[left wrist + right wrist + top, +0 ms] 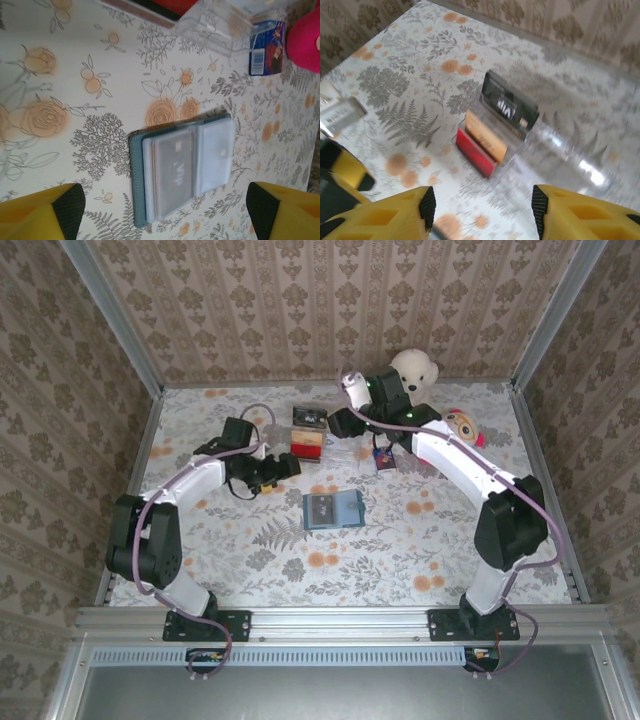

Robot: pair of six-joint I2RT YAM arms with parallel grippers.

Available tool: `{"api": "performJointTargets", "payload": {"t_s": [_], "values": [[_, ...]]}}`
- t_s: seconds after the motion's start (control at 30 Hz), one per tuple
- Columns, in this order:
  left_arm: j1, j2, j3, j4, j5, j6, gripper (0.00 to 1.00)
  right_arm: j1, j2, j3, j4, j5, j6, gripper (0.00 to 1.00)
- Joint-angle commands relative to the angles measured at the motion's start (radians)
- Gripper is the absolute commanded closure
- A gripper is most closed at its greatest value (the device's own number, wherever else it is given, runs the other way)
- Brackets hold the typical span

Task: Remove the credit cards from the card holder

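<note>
Card holder (137,180), teal, lies open on the floral surface (100,65) under the left pincer (165,210), whose fingers are spread with nothing between them; one pale card (172,170) sits behind a cloudy sleeve, its lettering faint. Clear stand (540,140), blurred and hard to outline, holds a dark card (510,102), an orange card (485,136) and a red card (475,152) on edge, with the right pincer (484,210) facing it, spread and gripping nothing. Small printed packet (267,47) lies just beside the stand, print unreadable; pink object (305,40) is cut off at the frame edge.
</note>
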Motion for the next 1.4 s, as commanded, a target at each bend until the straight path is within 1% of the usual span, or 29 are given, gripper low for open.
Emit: {"api": "performJointTargets", "payload": {"t_s": [0.0, 0.13, 0.17, 0.23, 0.27, 0.3, 0.33, 0.53, 0.63, 0.7, 0.8, 0.9, 1.2, 1.37], "values": [[-0.035, -0.007, -0.020, 0.031, -0.016, -0.061, 0.20, 0.004, -0.034, -0.075, -0.142, 0.011, 0.295, 0.46], [-0.090, 0.012, -0.021, 0.042, -0.027, -0.096, 0.29, 0.015, -0.104, -0.266, -0.094, -0.056, 0.468, 0.47], [-0.101, 0.017, -0.021, 0.045, -0.031, -0.105, 0.31, 0.023, -0.120, -0.300, -0.079, -0.063, 0.491, 0.47], [-0.114, 0.030, -0.025, 0.056, -0.040, -0.134, 0.36, 0.048, -0.149, -0.372, -0.049, -0.044, 0.547, 0.48], [-0.129, 0.037, -0.028, 0.065, -0.039, -0.148, 0.38, 0.059, -0.157, -0.396, -0.035, -0.042, 0.569, 0.50], [-0.150, 0.042, -0.030, 0.075, -0.037, -0.163, 0.39, 0.074, -0.160, -0.423, -0.016, -0.033, 0.595, 0.50], [-0.159, 0.051, -0.032, 0.081, -0.034, -0.176, 0.42, 0.091, -0.157, -0.445, 0.001, -0.026, 0.614, 0.50], [-0.184, 0.109, -0.016, 0.096, -0.025, -0.200, 0.51, 0.141, -0.039, -0.446, 0.016, -0.031, 0.697, 0.52], [-0.192, 0.135, -0.018, 0.107, -0.021, -0.203, 0.53, 0.149, 0.007, -0.422, 0.001, -0.027, 0.693, 0.52], [-0.195, 0.144, -0.018, 0.111, -0.016, -0.197, 0.60, 0.148, 0.028, -0.409, -0.023, -0.011, 0.673, 0.52], [-0.200, 0.158, -0.015, 0.112, -0.018, -0.194, 0.65, 0.147, 0.048, -0.403, -0.049, 0.006, 0.660, 0.52], [-0.200, 0.172, -0.009, 0.107, -0.017, -0.189, 0.66, 0.147, 0.072, -0.396, -0.064, 0.013, 0.660, 0.52], [-0.198, 0.200, -0.033, 0.124, 0.005, -0.182, 0.62, 0.148, 0.120, -0.388, -0.070, 0.017, 0.652, 0.53], [-0.195, 0.208, -0.033, 0.123, 0.012, -0.177, 0.63, 0.148, 0.126, -0.385, -0.081, 0.018, 0.648, 0.53]]}}
